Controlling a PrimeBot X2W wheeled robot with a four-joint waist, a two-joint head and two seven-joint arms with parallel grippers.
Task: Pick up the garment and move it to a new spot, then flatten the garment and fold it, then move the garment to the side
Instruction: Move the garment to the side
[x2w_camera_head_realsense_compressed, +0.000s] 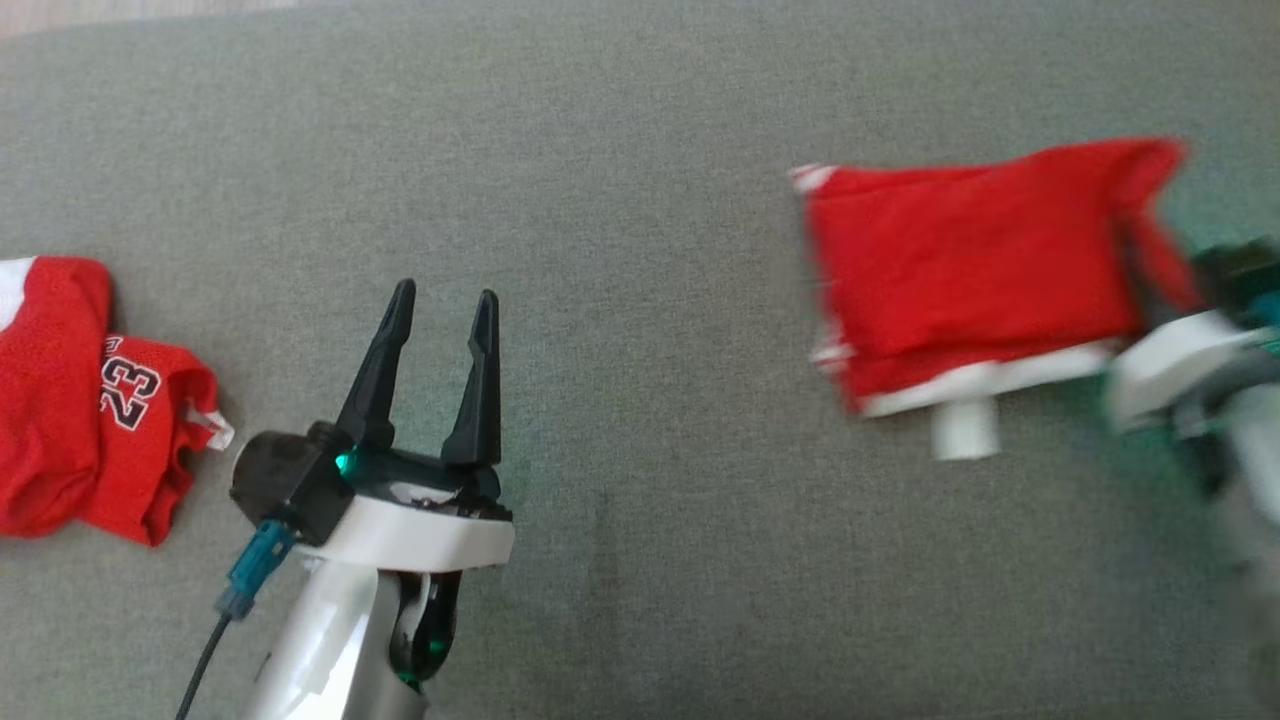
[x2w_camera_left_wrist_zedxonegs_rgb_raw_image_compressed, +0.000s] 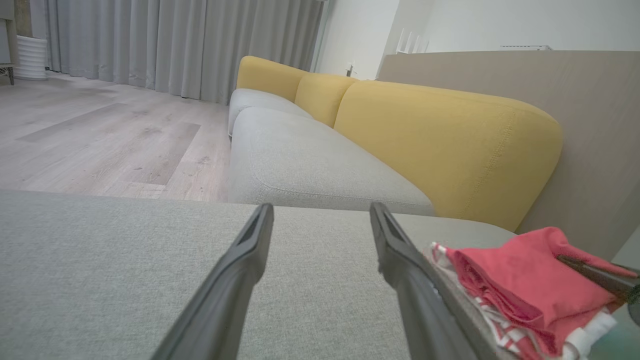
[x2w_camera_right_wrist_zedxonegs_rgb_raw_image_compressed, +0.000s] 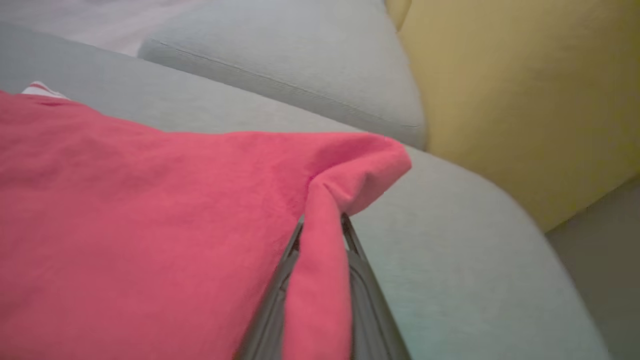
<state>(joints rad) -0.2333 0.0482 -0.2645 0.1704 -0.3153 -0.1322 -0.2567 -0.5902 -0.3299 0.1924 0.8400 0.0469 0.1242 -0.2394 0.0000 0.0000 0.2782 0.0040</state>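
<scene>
The garment (x2w_camera_head_realsense_compressed: 960, 260) is red with white trim and lies folded on the grey surface (x2w_camera_head_realsense_compressed: 640, 150) at the right of the head view. My right gripper (x2w_camera_head_realsense_compressed: 1150, 275), blurred, is at its right edge. In the right wrist view the right gripper (x2w_camera_right_wrist_zedxonegs_rgb_raw_image_compressed: 322, 222) is shut on a raised fold of the garment (x2w_camera_right_wrist_zedxonegs_rgb_raw_image_compressed: 150, 225), with the fingertips showing on either side of it. My left gripper (x2w_camera_head_realsense_compressed: 445, 295) stands open and holds nothing, left of the middle and well apart from the garment. The left wrist view has the left gripper (x2w_camera_left_wrist_zedxonegs_rgb_raw_image_compressed: 320, 207) over bare fabric, with the garment (x2w_camera_left_wrist_zedxonegs_rgb_raw_image_compressed: 520, 280) at the lower right.
A second red jersey (x2w_camera_head_realsense_compressed: 90, 400) with the number 23 lies crumpled at the far left. Beyond the surface stand a grey seat cushion (x2w_camera_left_wrist_zedxonegs_rgb_raw_image_compressed: 300, 165) with yellow backrests (x2w_camera_left_wrist_zedxonegs_rgb_raw_image_compressed: 440, 145), a wooden floor (x2w_camera_left_wrist_zedxonegs_rgb_raw_image_compressed: 100, 135) and grey curtains (x2w_camera_left_wrist_zedxonegs_rgb_raw_image_compressed: 175, 45).
</scene>
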